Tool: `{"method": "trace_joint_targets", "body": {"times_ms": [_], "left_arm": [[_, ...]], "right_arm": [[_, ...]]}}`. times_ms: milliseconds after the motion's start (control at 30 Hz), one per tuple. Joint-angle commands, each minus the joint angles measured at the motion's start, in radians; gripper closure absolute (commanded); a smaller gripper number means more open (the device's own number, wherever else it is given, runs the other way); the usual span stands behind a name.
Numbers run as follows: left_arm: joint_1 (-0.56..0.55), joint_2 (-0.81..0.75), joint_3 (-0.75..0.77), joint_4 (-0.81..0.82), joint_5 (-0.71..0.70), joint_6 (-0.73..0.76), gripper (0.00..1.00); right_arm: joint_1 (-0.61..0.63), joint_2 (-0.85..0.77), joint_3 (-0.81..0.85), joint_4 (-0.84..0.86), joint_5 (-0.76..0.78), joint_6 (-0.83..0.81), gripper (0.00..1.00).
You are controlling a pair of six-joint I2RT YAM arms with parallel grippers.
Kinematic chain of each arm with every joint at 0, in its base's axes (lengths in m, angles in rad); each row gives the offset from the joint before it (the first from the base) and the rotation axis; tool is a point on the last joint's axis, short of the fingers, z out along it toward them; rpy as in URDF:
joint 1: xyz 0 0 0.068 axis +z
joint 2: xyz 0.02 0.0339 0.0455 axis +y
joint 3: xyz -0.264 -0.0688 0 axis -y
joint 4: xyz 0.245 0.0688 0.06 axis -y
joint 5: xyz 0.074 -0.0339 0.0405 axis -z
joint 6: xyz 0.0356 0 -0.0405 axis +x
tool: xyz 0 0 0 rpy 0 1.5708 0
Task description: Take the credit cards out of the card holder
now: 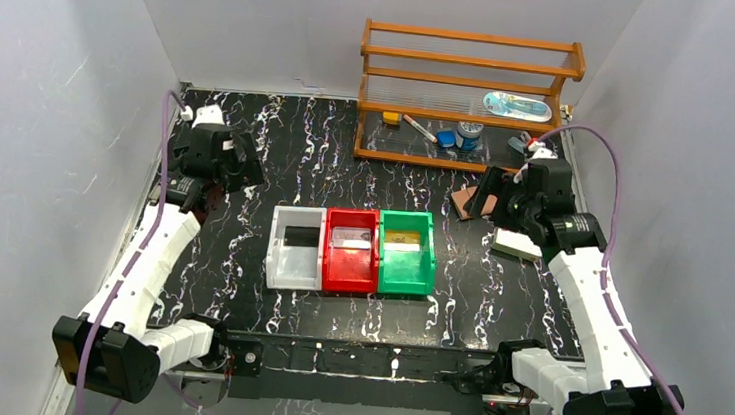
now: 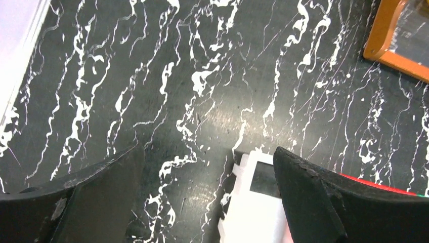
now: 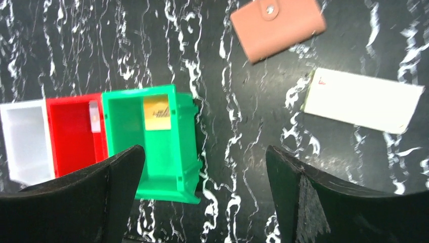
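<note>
there, closed card holder (image 3: 277, 28) lies beside white box (image 3: 363, 100).

The reddish-brown leather card holder (image 3: 277, 25) lies flat and closed on the black, white-veined desk (image 3: 238, 126), its small strap tab snapped shut over the cover, the whole wallet turned slightly askew.

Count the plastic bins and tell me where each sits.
3, side by side in a row: the white bin on the left, the red bin in the middle, the green bin on the right. No others seem hidden.
</note>
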Motion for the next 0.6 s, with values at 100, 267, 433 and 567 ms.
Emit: {"method": "trace_joint_targets", "body": {"times_ms": [100,267,433,567], "left_arm": [[0.047,-0.089,-0.103,0.002,0.146,-0.034,0.02],[0.061,-0.064,-0.083,-0.115,0.236,-0.122,0.02],[0.067,-0.034,-0.085,-0.194,0.344,-0.163,0.02],[0.069,-0.08,-0.12,-0.21,0.38,-0.202,0.02]], "right_arm": [[-0.053,-0.129,-0.149,0.006,-0.269,0.071,0.02],[-0.069,-0.166,-0.232,0.006,-0.413,0.102,0.02],[-0.072,-0.163,-0.277,0.005,-0.555,0.122,0.02],[-0.057,-0.161,-0.319,0.027,-0.585,0.148,0.02]]}}
